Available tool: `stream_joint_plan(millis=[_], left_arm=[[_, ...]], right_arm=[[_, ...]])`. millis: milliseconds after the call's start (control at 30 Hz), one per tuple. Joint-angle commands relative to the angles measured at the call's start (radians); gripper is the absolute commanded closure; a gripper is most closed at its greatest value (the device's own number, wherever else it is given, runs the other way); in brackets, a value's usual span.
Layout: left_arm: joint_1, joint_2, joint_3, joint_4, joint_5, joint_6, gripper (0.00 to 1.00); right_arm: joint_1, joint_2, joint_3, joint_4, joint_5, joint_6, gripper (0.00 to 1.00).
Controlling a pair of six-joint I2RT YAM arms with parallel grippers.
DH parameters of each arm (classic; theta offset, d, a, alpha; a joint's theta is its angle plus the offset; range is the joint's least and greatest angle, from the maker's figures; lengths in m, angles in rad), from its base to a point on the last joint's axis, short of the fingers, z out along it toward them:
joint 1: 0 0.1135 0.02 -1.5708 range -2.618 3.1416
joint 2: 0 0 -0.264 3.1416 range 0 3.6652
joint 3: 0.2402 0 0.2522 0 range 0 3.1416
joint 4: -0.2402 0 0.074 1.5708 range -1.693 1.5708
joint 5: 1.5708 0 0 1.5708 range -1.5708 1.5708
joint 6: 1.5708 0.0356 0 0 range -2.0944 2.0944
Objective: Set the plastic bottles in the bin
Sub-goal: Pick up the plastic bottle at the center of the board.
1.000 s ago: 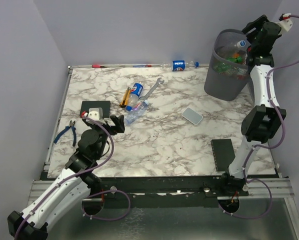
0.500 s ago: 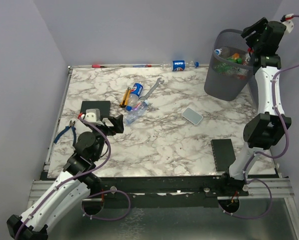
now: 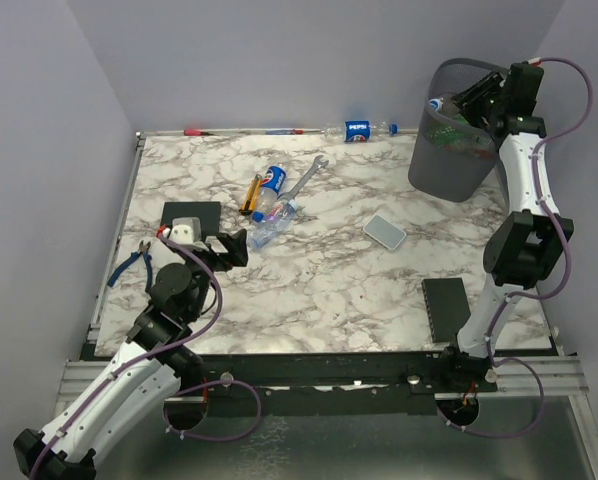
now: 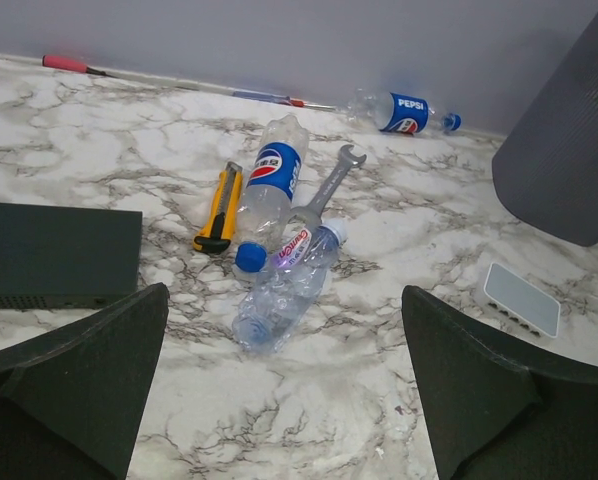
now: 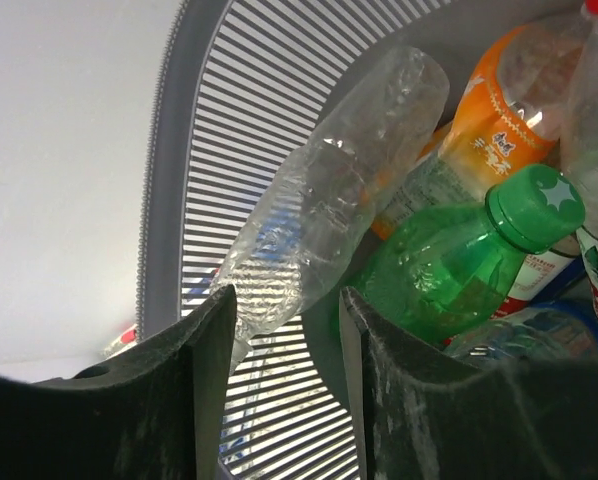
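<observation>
Marble table (image 3: 329,290): two plastic bottles (image 4: 269,195) mid-frame, Pepsi bottle (image 4: 404,111) top centre. Bin (image 3: 444,168) upper right, more bottles inside. Left gripper (image 4: 284,290) wide, empty. Right gripper (image 5: 286,295) inside bin, narrow gap, can't tell if gripping.

The right gripper (image 3: 467,100) lets go: the blue-capped bottle (image 3: 436,103) it held above the bin (image 3: 449,165) a second ago now lies inside, up against the far wall. The arm lifts clear, then swings back down, fingers parted and dipping past the rim over the heaped plastic bottles (image 5: 449,250).
</observation>
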Motion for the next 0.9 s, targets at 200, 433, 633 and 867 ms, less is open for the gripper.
stream_joint_plan(millis=[200, 433, 633, 867], left_arm=[[0.001, 0.084, 0.047, -0.005, -0.067, 0.007, 0.01], [0.009, 0.186, 0.079, -0.057, -0.138, -0.013, 0.01], [0.023, 0.318, 0.121, -0.113, -0.088, -0.028, 0.01], [0.026, 0.679, 0.356, -0.135, -0.045, 0.015, 0.01]], right_arm=[[0.087, -0.182, 0.183, 0.020, -0.016, 0.010, 0.39], [0.409, -0.524, -0.187, 0.200, 0.074, -0.153, 0.38], [0.599, -0.820, -0.743, 0.326, 0.043, -0.154, 0.37], [0.801, -0.970, -1.251, 0.395, 0.054, -0.094, 0.37]])
